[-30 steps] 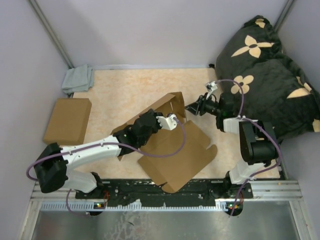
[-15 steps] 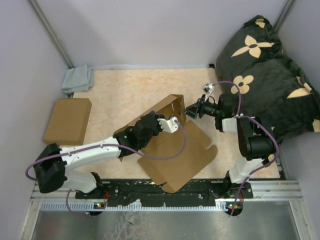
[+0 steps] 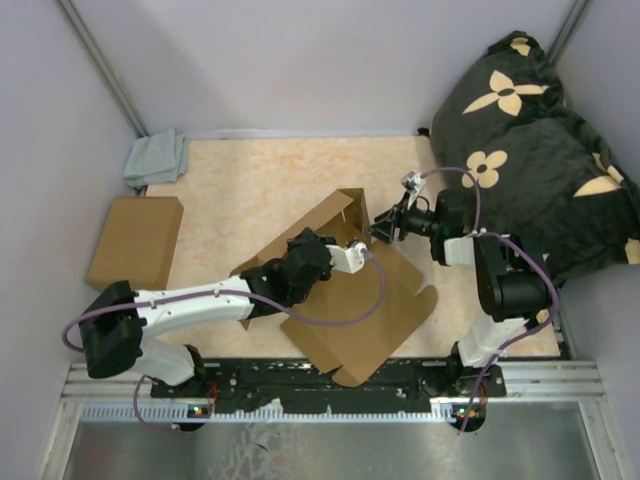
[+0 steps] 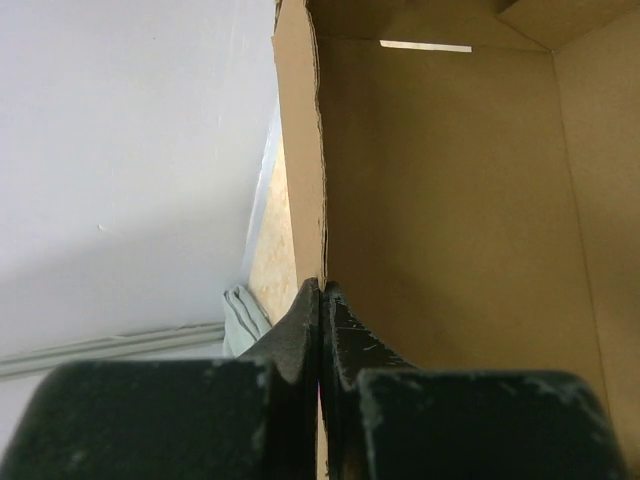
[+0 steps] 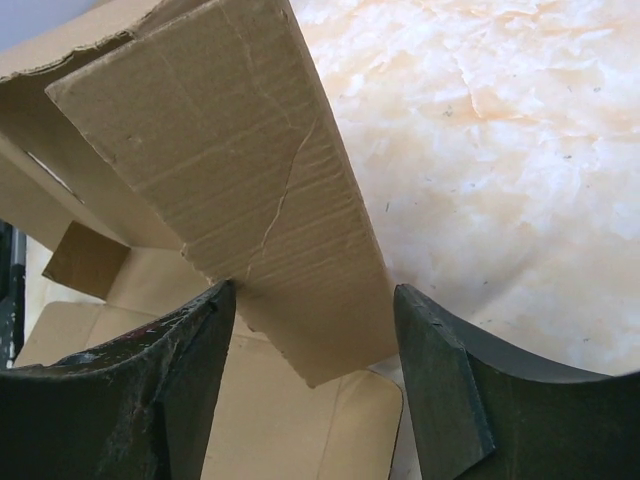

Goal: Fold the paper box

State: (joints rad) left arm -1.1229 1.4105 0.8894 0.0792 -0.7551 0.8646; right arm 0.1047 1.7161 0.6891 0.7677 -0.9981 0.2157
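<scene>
So the left gripper (image 4: 320, 300) was clamped on the paper box (image 3: 370, 310), right gripper (image 5: 312, 295) open, straddling its flap (image 5: 250, 180).

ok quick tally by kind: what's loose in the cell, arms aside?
Cardboard boxes: 2, the half-folded paper box and a closed box
Grey cloth: 1
Black flowered cushion heap: 1, can't tell how many cushions are in it
Total: 4
</scene>
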